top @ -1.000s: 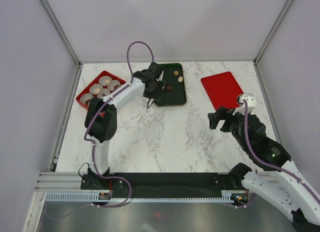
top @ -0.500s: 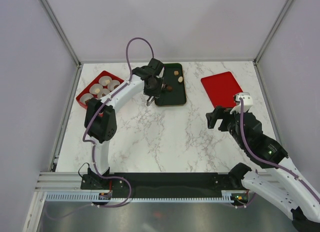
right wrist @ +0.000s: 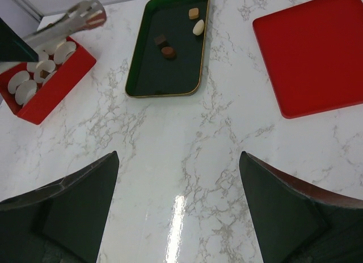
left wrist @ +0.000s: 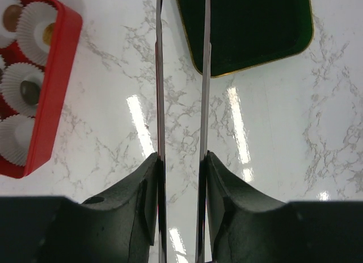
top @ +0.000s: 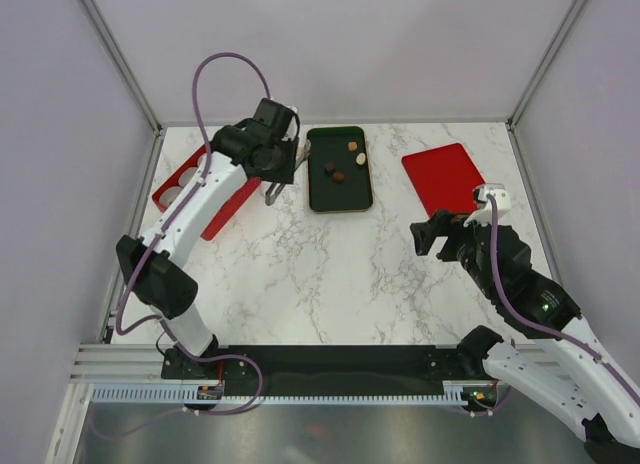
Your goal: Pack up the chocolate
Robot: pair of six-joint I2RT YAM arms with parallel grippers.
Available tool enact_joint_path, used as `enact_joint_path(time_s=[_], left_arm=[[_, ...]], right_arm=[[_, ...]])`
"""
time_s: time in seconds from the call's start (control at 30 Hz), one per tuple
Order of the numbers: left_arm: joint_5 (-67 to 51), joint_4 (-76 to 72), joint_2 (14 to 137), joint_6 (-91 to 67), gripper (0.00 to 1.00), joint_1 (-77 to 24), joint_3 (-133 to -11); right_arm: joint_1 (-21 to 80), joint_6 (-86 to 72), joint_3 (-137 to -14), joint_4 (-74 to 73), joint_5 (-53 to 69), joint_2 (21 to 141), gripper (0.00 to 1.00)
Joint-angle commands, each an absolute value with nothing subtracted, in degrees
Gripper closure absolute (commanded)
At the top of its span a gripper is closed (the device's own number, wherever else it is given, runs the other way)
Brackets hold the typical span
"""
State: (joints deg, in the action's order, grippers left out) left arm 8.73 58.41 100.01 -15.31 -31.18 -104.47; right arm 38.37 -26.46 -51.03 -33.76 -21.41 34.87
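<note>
Overhead and wrist views of a white marble counter (top: 330,274). The left claw (left wrist: 181,161) is closed on a pair of long metal tongs (left wrist: 160,76), one finger (left wrist: 144,200) pressing each blade from outside; the blades run parallel with a narrow gap between them. In the left wrist view they extend over the counter between a red box (left wrist: 54,87) on the left and a green tray (left wrist: 255,25) on the right. The right blade overlaps the tray's near corner, and the tips lie beyond the upper edge of that view. In the right wrist view the tips stand above the far corner of the box; whether they hold anything cannot be told. The box holds white paper cups (left wrist: 14,139), and three of the cups seen from the left wrist each contain one of the packed chocolates (left wrist: 28,90). Four loose chocolates (right wrist: 168,52) lie on the far half of the tray: a tan and a cream one close together near its right rim, a dark and a brown one just beside each other toward the middle. A red lid (right wrist: 312,59) lies flat on the counter to the right of the tray, apart from it. The right claw (right wrist: 178,161) hovers above the counter near that lid with its fingers spread wide, holding nothing.
</note>
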Motion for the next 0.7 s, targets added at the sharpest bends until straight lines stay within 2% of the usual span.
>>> enact_joint_path(time_s=[0.0,0.27,0.67], left_arm=[[10.3,62.5,94.7,-18.2,0.62,-25.2,-102.9],[10.2,64.4,87.1,-19.3,0.62,-10.5,-96.3],[14.1,62.2,80.0,-19.2,0.61,-1.2,-79.7]], right_arm=[[38.4,-28.3,-49.1,-32.8,-19.2,34.5,0.04],[38.4,-26.2,-49.0,-31.6,-19.2,34.6,0.04],[38.5,-24.8,-49.4,-28.9,-16.0,38.3,0.04]])
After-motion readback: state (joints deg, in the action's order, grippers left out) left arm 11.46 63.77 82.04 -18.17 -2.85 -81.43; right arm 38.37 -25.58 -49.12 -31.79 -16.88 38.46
